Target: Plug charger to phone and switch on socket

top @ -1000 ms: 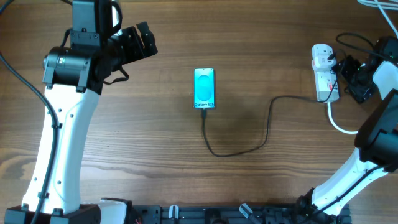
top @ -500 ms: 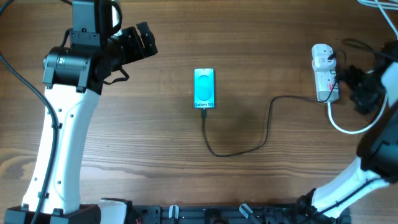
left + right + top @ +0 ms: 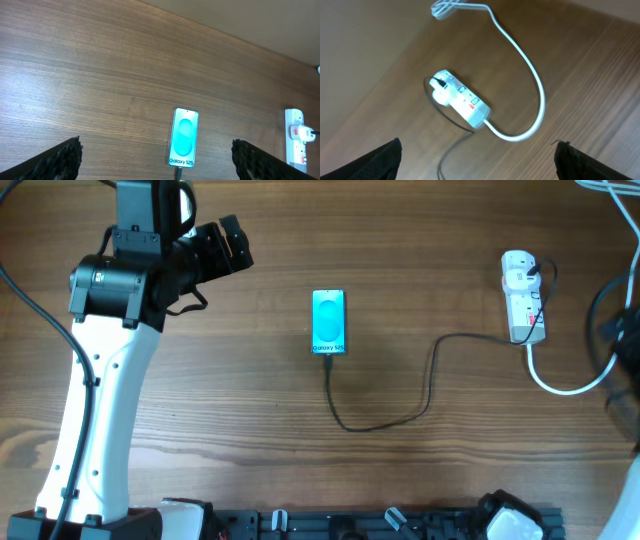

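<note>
Roughly mid-counter (image 3: 240, 440), phone (image 3: 329, 320) lying flat, cyan-green screen up, white text strip at the end nearer the robot bases. Thin black charger (image 3: 385, 425) meeting that same end with its tip, then looping toward the robot, curving back up and running right to the socket (image 3: 522, 310); seating of the tip too small to judge. Socket near the counter's right edge, well apart from the phone: a white power strip with small red marks, white adapter (image 3: 517, 272) plugged in at its far end, thick white cord (image 3: 555, 387) curling away from its near end. Switch position not discernible. Above the counter's left side, left end effector (image 3: 157, 162) with fingers spread wide, gripping nothing, phone in sight between them. Over on the right, right end effector (image 3: 480, 162) likewise spread wide and empty, raised above the socket.
</note>
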